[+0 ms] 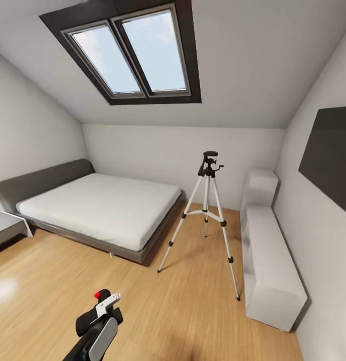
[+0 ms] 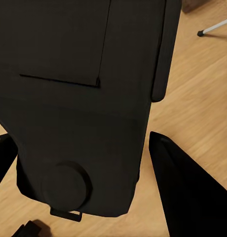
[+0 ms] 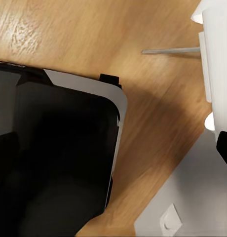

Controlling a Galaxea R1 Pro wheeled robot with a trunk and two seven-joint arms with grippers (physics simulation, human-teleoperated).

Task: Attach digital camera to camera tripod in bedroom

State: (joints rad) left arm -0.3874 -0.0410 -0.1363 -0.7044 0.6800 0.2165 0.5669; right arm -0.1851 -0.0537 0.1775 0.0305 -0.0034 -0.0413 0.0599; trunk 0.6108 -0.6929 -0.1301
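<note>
**A:** Two things matter here: the digital camera (image 1: 99,307) and the camera tripod (image 1: 209,210). Where is each sitting?

**B:** The tripod is standing upright on the wood floor (image 1: 143,301) of the bedroom, between the bed (image 1: 98,208) and the low white cabinet (image 1: 271,271) by the wall. The camera is sitting well short of the tripod, low in the head view, in the left gripper (image 1: 95,316), its red dot facing up.

**A:** How are the jaws standing?

**B:** On the left wrist view the camera's black body (image 2: 79,98) is sitting between the two dark fingers (image 2: 187,192), so I am judging the jaws to be pinching it. For the right gripper I cannot tell; its wrist view is showing a dark panel, floor and part of the cabinet.

**A:** What could go wrong from here?

**B:** Driving in too close could be knocking a tripod leg with the base and toppling it. The camera is also filling the left wrist view, so lining its underside up with the black pan head (image 1: 210,163) is looking hard to check; a skewed approach may be missing the mount or pushing the tripod over.
</note>
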